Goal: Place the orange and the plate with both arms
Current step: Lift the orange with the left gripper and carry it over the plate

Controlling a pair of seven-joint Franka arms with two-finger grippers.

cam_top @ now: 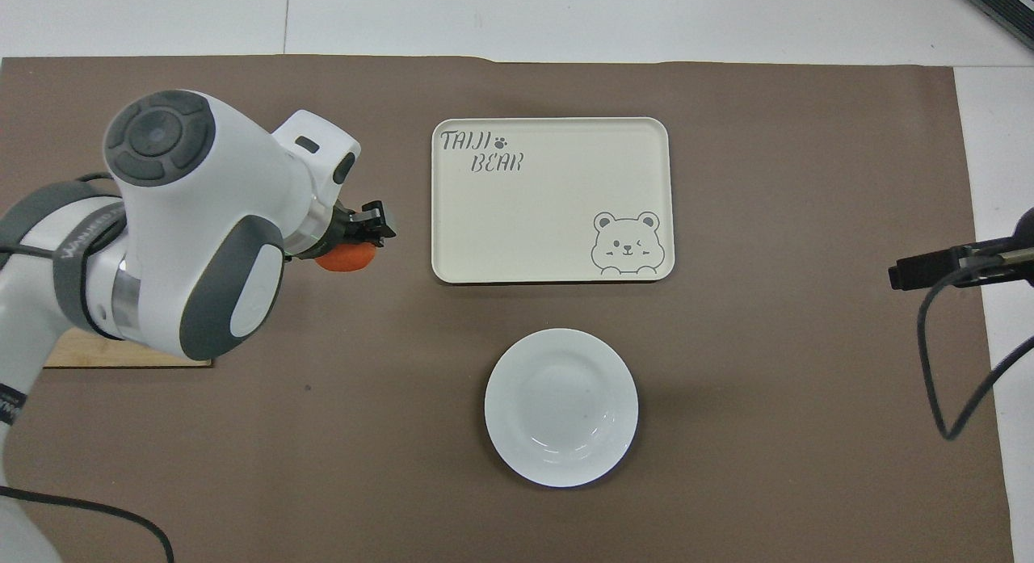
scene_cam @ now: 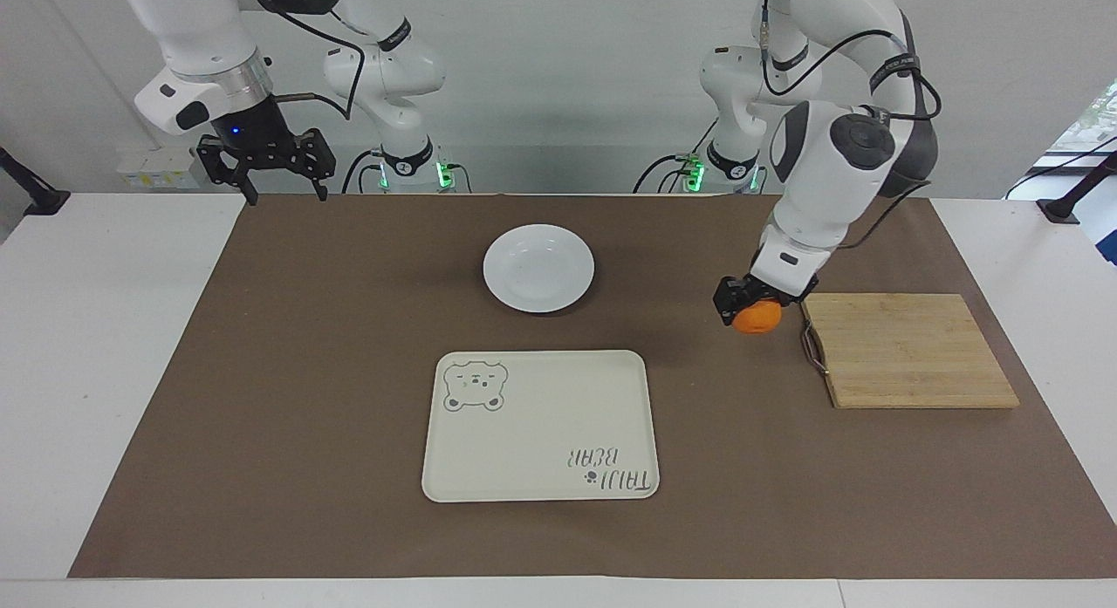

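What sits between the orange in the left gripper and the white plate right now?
Nothing: only bare brown mat lies between the orange, held in the left gripper, and the plate; the facing view shows it best.
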